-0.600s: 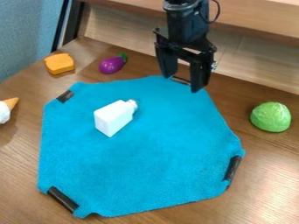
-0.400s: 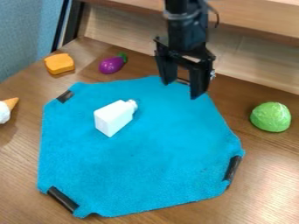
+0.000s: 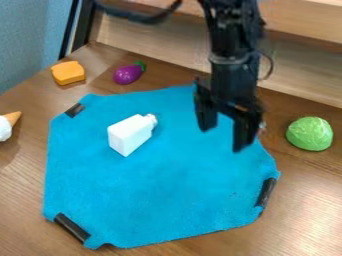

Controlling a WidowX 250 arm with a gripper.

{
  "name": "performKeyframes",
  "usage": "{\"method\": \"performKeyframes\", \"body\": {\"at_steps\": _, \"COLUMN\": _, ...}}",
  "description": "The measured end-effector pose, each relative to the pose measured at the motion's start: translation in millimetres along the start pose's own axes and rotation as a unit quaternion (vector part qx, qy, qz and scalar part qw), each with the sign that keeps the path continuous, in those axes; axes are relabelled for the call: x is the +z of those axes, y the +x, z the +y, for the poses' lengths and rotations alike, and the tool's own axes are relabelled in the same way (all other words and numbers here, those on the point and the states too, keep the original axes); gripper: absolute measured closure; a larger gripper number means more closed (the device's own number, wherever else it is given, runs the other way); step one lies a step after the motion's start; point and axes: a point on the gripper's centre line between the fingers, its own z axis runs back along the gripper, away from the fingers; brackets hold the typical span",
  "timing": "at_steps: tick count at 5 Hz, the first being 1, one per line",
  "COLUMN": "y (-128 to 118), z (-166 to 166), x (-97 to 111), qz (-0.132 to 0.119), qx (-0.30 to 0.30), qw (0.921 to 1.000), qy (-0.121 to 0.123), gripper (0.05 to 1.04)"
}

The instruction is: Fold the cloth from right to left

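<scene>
Over the upper right part of the blue cloth hangs my gripper, open, its two fingers apart with nothing between them. The cloth lies flat on the table, its corners turned in, with black strips at several corners. A white bottle lies on the cloth's upper left part, to the left of the gripper. The arm covers part of the cloth's upper right edge.
A green half-round toy is right of the cloth. Behind the cloth's upper left part sit a purple eggplant and an orange bread-shaped toy. A toy ice cream cone lies at the left edge. A wooden ledge runs behind the table.
The gripper has moved from the cloth's top edge toward the right and nearer the camera, over the cloth. Its fingers stay apart. The cloth and bottle have not moved.
</scene>
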Motion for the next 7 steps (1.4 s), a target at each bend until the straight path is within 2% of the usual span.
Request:
{"method": "performKeyframes", "body": {"at_steps": 1, "y": 2, "z": -25, "x": -19, "qz": 0.015, "qx": 0.016, "qw": 0.9998, "qy": -0.001, "gripper": 0.083}}
{"method": "performKeyframes", "body": {"at_steps": 3, "y": 5, "z": -46, "x": -52, "qz": 0.048, "qx": 0.068, "qw": 0.9965, "qy": -0.001, "gripper": 0.083}}
{"method": "performKeyframes", "body": {"at_steps": 4, "y": 6, "z": -48, "x": -61, "qz": 0.045, "qx": 0.087, "qw": 0.9952, "qy": 0.002, "gripper": 0.118}}
{"method": "performKeyframes", "body": {"at_steps": 5, "y": 8, "z": -49, "x": -64, "qz": 0.029, "qx": 0.097, "qw": 0.9948, "qy": 0.001, "gripper": 0.386}}
{"method": "performKeyframes", "body": {"at_steps": 6, "y": 9, "z": -49, "x": -65, "qz": 0.026, "qx": 0.097, "qw": 0.9950, "qy": 0.002, "gripper": 0.678}}
{"method": "performKeyframes", "body": {"at_steps": 7, "y": 12, "z": -57, "x": -64, "qz": 0.029, "qx": 0.088, "qw": 0.9956, "qy": -0.019, "gripper": 0.889}}
